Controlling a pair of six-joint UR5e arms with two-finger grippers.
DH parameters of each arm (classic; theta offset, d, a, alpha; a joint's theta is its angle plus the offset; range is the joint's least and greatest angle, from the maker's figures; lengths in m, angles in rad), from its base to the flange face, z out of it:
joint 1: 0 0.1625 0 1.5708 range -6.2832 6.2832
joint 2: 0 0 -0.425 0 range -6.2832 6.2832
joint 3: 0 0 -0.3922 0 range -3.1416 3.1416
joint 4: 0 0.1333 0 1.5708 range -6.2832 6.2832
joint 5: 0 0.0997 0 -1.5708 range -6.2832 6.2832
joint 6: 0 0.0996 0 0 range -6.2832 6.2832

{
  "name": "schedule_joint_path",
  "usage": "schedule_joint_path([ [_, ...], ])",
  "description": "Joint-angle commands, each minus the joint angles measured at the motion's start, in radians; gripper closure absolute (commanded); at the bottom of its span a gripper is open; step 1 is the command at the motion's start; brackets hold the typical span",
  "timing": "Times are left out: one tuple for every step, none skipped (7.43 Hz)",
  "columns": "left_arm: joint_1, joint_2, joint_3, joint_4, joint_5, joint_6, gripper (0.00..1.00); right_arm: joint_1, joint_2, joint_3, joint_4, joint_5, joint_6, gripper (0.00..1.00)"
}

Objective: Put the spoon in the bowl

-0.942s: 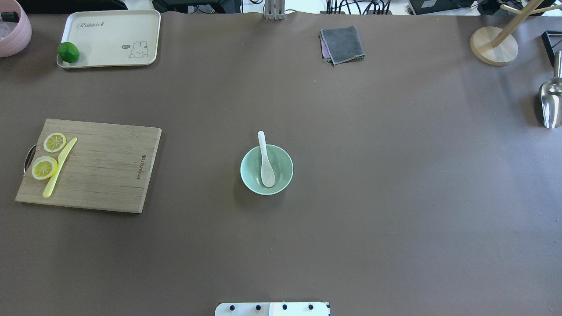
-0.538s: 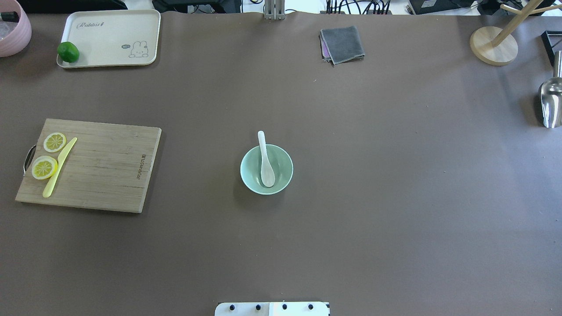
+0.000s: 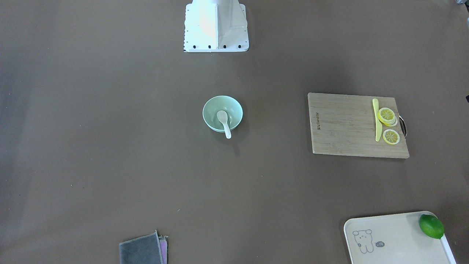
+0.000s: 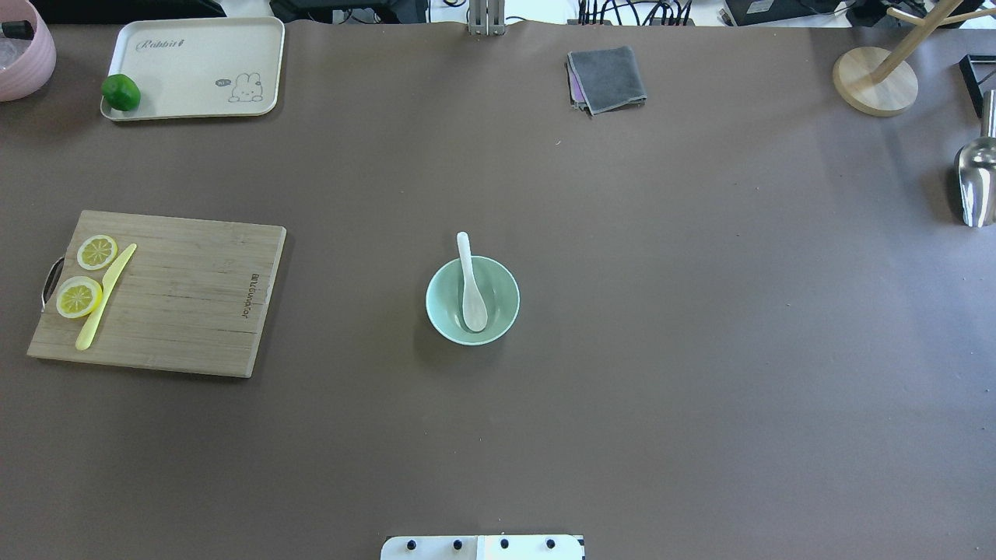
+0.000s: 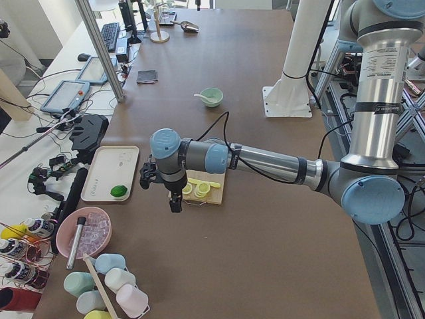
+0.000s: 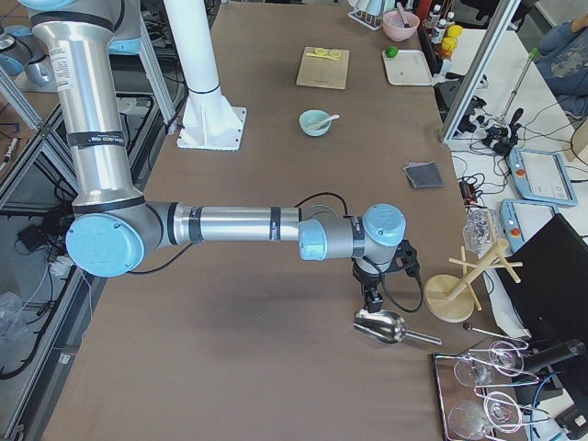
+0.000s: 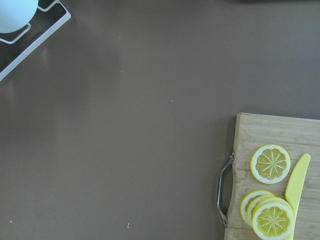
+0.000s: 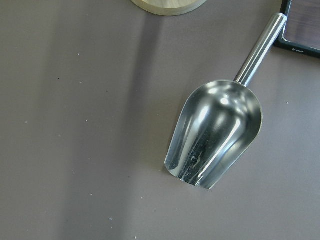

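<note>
The white spoon (image 4: 471,289) lies in the mint-green bowl (image 4: 507,299) at the table's middle, scoop down inside and handle leaning over the far rim. Both show in the front-facing view, spoon (image 3: 224,121) in bowl (image 3: 216,104), and small in the side views (image 5: 212,97) (image 6: 315,122). My left gripper (image 5: 174,203) hangs far from the bowl, by the cutting board at the table's left end. My right gripper (image 6: 372,301) hangs over the metal scoop at the right end. I cannot tell whether either is open or shut.
A wooden cutting board (image 4: 179,295) with lemon slices (image 4: 79,296) and a yellow knife (image 4: 105,297) lies at the left. A cream tray (image 4: 202,66) holds a lime (image 4: 120,92). A grey cloth (image 4: 607,78), wooden stand (image 4: 875,78) and metal scoop (image 8: 215,135) lie at the back and right.
</note>
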Motion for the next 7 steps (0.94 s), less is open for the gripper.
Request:
schedule_joint_path([
  [0.008,0.000,0.011,-0.004,0.008,0.000,0.02,0.002,-0.011,0.007,0.011,0.003,0.010,0.00],
  [0.007,-0.001,0.002,-0.004,0.009,0.000,0.02,0.004,-0.013,0.011,0.011,0.007,0.012,0.00],
  [0.010,-0.009,0.017,-0.004,0.007,0.000,0.02,0.002,-0.014,-0.001,0.010,0.004,0.010,0.00],
  [0.010,-0.013,0.010,-0.007,0.005,0.000,0.02,0.002,-0.043,-0.001,0.011,0.007,0.001,0.00],
  [0.010,-0.018,0.013,-0.010,-0.002,0.000,0.02,0.002,-0.092,0.010,0.039,0.027,0.001,0.00],
  [0.010,-0.026,0.005,-0.007,-0.005,-0.002,0.02,0.002,-0.119,0.010,0.072,0.032,0.001,0.00],
  [0.010,-0.026,0.000,-0.005,-0.005,-0.002,0.02,0.002,-0.149,0.042,0.102,0.039,0.001,0.00],
])
